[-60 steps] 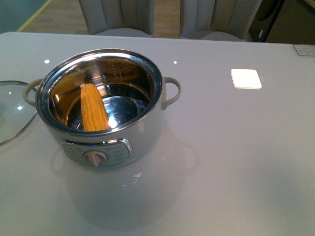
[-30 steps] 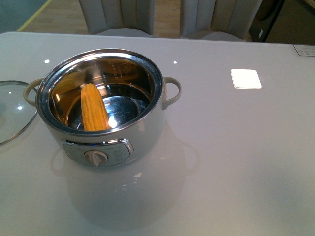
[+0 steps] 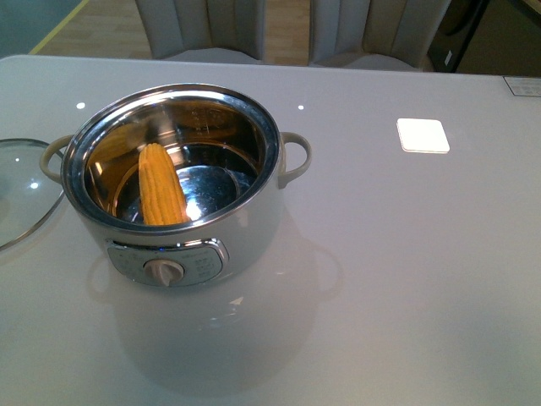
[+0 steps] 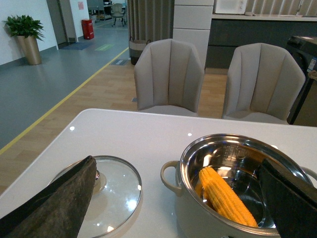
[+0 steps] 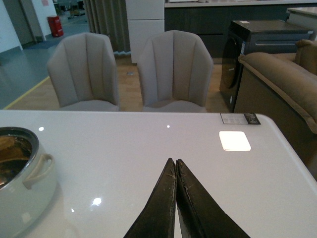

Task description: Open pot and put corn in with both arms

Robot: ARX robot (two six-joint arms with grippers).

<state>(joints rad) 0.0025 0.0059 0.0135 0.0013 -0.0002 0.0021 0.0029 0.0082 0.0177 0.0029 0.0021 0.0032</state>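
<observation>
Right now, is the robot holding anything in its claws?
Nothing is held. The left gripper is open and empty, the right gripper shut on nothing. The yellow corn cob leans inside the white steel-lined pot.

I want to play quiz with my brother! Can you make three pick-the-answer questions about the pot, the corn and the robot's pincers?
1. Where is the yellow-orange corn cob?
A. on the table
B. inside the white electric pot with the shiny steel bowl
C. on a chair

2. How many grey padded chairs stand behind the table?
A. one
B. two
C. four

3. How is the right pincer?
A. shut, holding nothing
B. wide open
C. holding the lid

Answers:
1 B, the cob leans against the steel bowl's wall.
2 B, both wrist views show two chairs side by side.
3 A, its black fingers meet, nothing between.
</observation>
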